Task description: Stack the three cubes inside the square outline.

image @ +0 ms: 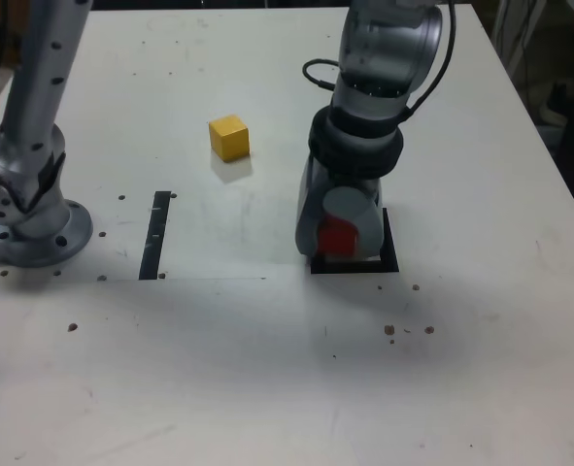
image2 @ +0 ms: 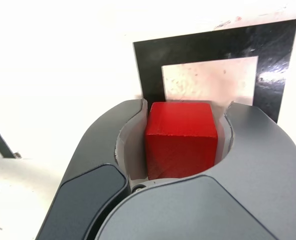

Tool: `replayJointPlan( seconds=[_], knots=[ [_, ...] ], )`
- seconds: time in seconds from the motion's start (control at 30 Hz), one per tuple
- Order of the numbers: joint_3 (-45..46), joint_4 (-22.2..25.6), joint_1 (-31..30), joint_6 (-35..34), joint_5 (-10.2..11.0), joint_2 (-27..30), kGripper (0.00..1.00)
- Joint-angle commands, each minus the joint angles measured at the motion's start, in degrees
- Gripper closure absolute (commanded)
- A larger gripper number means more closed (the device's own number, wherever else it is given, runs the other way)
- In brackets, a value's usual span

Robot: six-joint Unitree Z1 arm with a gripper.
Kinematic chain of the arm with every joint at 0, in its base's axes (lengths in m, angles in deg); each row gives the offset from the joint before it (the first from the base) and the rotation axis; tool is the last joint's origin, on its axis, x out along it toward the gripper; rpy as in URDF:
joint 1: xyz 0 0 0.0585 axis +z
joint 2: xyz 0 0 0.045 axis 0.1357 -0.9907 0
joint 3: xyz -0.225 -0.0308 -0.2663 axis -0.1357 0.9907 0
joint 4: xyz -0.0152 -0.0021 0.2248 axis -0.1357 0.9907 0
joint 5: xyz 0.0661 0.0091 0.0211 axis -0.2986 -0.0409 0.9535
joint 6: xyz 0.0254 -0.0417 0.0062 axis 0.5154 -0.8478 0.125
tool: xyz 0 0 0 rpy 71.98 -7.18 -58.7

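Note:
My gripper (image: 341, 245) is shut on the red cube (image: 337, 236), pointing down at the square outline (image: 389, 260), whose black tape shows around and behind the fingers. In the wrist view the red cube (image2: 181, 139) sits between the two grey jaws of the gripper (image2: 186, 105), which close against its sides. Just beyond it lies the square outline (image2: 149, 65), its white centre bare. I cannot tell whether the cube touches the table. The yellow cube (image: 229, 137) rests alone on the table, toward the exterior view's left of the arm. The green cube is out of view.
A straight black strip (image: 155, 235) lies on the white table (image: 267, 369) at the exterior view's left of the outline. The arm's grey base (image: 34, 228) stands at the far left. Small dark specks dot the table. The table's right edge (image: 549, 165) runs close by.

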Motion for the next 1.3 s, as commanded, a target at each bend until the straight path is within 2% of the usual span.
replayJointPlan(
  seconds=[0.0,0.17,0.23,0.3,0.43,0.47,0.53,0.83,1.0,1.13,1.27],
  knots=[
    [-0.45,-0.5,0.3,0.41,0.05,-0.54,0.71],
    [-0.57,-1.15,0.57,0.82,-0.16,-0.84,0.71],
    [-0.58,-1.37,0.59,0.79,-0.15,-0.75,0.66],
    [-0.47,-1.78,0.59,0.68,-0.15,-0.67,0.53],
    [0.09,-2.87,0.6,0.49,-0.31,-0.54,0.14],
    [0.23,-3.08,0.6,0.47,-0.34,-0.43,0.07],
    [0.4,-3.19,0.6,0.47,-0.31,-0.08,0.01],
    [0.73,-1.11,0.59,0.5,1.37,2.98,0.0],
    [0.98,3.55,1.65,0.48,3.87,7.09,0.01],
    [3.53,8.23,5.99,1.45,5.42,11.71,0.01],
    [8.28,9.33,13.87,4.81,5.86,16.02,0.0]
  ],
)
